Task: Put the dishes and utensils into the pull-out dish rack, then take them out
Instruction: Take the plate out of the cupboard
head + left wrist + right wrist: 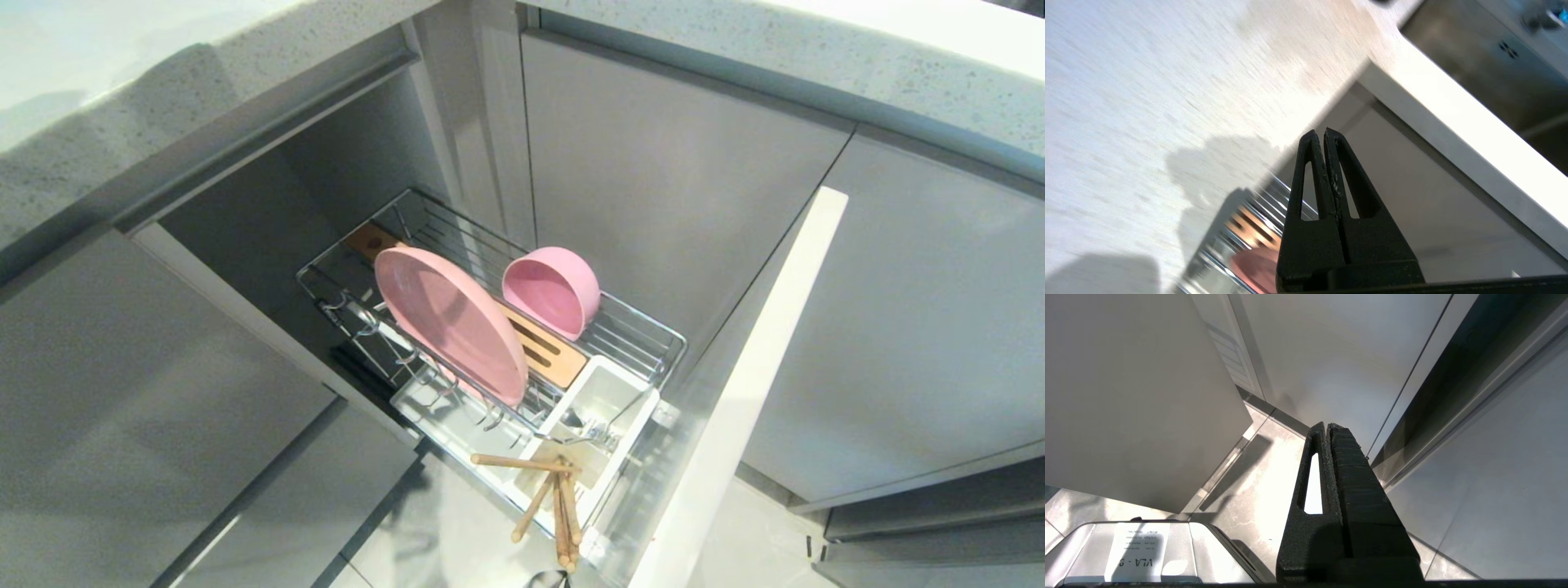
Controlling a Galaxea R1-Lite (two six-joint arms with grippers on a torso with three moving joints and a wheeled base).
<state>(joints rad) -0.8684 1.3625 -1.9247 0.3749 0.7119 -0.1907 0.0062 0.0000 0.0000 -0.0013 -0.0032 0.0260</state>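
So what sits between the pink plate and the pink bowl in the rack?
In the head view, the slotted wooden strip runs between the upright pink plate and the tilted pink bowl; nothing else lies there.

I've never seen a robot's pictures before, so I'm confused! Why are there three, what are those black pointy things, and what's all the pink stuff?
One camera sits on the robot's head; two sit on its wrists. The head camera looks down at a pull-out dish rack holding a pink plate, a pink bowl, wooden chopsticks and a silver utensil. The black points are the robot's pinchers: the left gripper by the countertop, and the right gripper, parked low near the floor. Both are closed and hold nothing.
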